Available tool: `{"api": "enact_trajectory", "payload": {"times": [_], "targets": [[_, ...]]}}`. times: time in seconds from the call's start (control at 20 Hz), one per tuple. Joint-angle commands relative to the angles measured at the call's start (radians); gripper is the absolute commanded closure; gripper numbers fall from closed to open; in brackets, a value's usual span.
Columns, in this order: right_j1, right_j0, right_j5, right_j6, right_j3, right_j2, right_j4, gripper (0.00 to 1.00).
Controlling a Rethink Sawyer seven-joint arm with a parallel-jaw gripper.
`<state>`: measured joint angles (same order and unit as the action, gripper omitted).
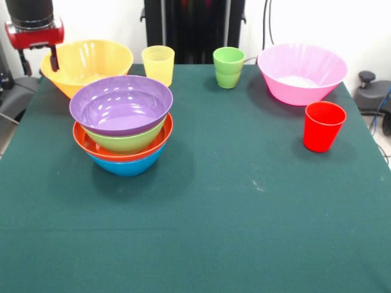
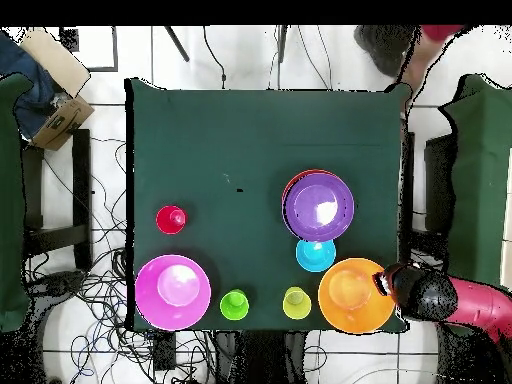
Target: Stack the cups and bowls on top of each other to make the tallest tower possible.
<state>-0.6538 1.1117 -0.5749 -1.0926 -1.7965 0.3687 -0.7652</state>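
The tower (image 1: pixel 122 116) stands left of centre: a purple bowl (image 2: pixel 318 205) nested on green, red-orange and blue bowls. A small blue bowl (image 2: pixel 315 254) sits right beside it, hidden in the front view. The large yellow-orange bowl (image 1: pixel 85 61) is at the far left corner. My gripper (image 1: pixel 40 61) hangs open over that bowl's outer rim with one finger on each side of it, and shows as gripper (image 2: pixel 383 282) from above. The yellow cup (image 1: pixel 158 64), green cup (image 1: pixel 228 67) and pink bowl (image 1: pixel 302 73) line the far edge. The red cup (image 1: pixel 322 125) stands alone on the right.
The green tablecloth (image 1: pixel 232 201) covers the whole table. Chairs and cables surround the table in the overhead view, with a cardboard box (image 2: pixel 58 95) at one corner. A person's sleeve (image 2: pixel 440 35) shows at the top edge there.
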Motion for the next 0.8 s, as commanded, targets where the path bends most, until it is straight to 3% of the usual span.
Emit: {"api": "enact_trajectory", "payload": {"times": [0.05,0.35,0.8], "targets": [[0.096,-0.053,0.104,-0.104,-0.041,-0.041,-0.086,0.0],[0.226,-0.057,0.201,-0.11,0.026,-0.083,-0.123,0.0],[0.41,-0.002,0.272,-0.044,0.129,-0.079,-0.135,0.0]]}}
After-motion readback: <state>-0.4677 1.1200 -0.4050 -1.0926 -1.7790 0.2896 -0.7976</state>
